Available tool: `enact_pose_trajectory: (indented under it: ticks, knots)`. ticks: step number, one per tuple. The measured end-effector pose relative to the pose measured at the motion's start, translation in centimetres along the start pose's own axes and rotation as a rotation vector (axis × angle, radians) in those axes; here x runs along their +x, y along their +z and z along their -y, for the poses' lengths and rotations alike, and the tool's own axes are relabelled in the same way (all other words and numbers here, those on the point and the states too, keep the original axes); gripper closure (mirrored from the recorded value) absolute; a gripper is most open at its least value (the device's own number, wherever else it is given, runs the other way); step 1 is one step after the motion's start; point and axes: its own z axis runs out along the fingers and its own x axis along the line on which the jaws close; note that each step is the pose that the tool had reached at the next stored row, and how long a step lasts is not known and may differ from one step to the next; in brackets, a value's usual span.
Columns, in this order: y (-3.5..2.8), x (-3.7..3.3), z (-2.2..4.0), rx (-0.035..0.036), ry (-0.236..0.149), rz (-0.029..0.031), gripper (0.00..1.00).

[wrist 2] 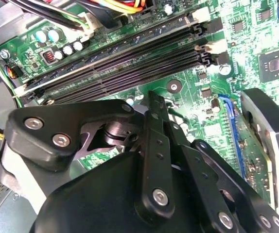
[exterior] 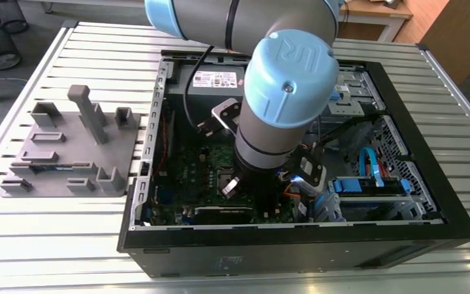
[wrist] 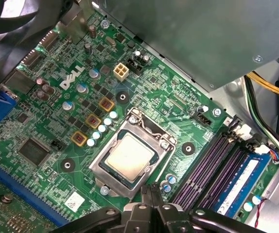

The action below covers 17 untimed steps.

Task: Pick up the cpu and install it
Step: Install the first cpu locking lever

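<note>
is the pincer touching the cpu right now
Apart. In the first wrist view the cpu lies flat in its socket frame, and bare socket edge and board show between it and the pincer.

I hang inside the open computer case (exterior: 300, 233), which lies on the slatted table (exterior: 71, 245) and takes up the centre and right of the exterior view. The fixture plate (exterior: 71, 153) sits on the table at the left of that frame, just beside the case wall. In the first wrist view, the cpu (wrist: 130, 156) lies in the socket frame (wrist: 132, 160) at the centre of the frame, on the motherboard (wrist: 47, 111). The memory slots (wrist: 210, 170) run at the lower right, with 1 memory stick (wrist: 241, 187) seated in the outermost. My gripper (wrist: 151, 216) sits at the bottom edge, just below the socket frame.
</note>
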Motion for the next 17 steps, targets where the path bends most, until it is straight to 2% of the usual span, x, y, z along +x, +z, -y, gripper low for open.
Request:
enact_pose_trajectory:
  ticks: [4, 17]
  knots:
    - [0.05, -0.05, 0.04, -0.0028, 0.0, 0.0022, 0.89]
    - [0.34, -0.22, 0.24, -0.0031, 0.0, 0.0025, 0.89]
